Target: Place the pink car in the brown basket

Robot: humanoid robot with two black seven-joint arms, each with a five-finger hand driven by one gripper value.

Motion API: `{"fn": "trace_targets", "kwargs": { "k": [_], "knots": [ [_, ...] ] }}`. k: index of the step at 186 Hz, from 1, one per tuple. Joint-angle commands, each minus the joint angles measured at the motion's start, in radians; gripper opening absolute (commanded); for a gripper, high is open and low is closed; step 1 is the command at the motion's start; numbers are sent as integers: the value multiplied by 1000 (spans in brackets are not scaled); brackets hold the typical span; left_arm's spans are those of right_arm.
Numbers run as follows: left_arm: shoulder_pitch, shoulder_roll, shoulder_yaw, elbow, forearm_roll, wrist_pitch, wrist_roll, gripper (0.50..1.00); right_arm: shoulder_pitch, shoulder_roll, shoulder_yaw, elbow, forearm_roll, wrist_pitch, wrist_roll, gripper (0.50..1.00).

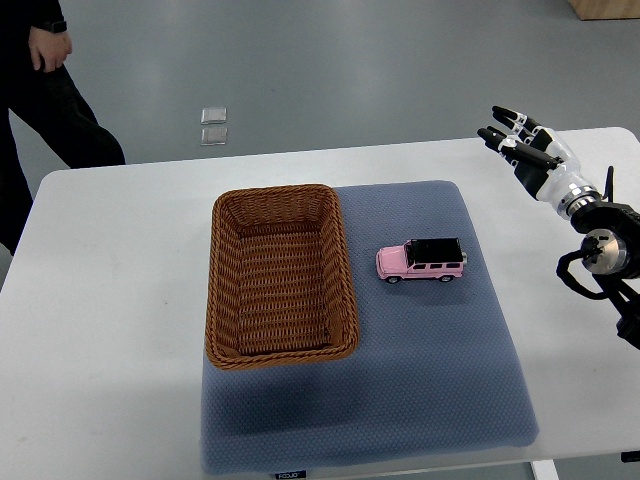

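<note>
A pink toy car (422, 261) with a black roof stands on a blue mat (420, 360), just right of a brown wicker basket (222, 300). The basket holds nothing. My right hand (515, 140) is over the table's far right part, well up and right of the car. Its fingers are stretched out and hold nothing. The left arm does not show.
The white table (110, 300) carries the mat and basket. A person in dark clothes (40, 90) stands past the table's far left corner. Two small square plates (213, 125) lie on the grey floor beyond the table.
</note>
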Motion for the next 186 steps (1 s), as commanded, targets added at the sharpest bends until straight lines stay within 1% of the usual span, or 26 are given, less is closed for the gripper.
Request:
{"fn": "trace_targets", "kwargs": {
  "k": [1,40,186],
  "knots": [
    [0,0,0,0,0,0,0,1000,-1,4,3,1,1,-3,0,911],
    [0,0,2,0,0,0,0,1000,-1,6,9,1,13,-7,2,911],
    [-8,0,2,0,0,0,0,1000,8,-4,-3,1,2,11,0,911]
  ]
}}
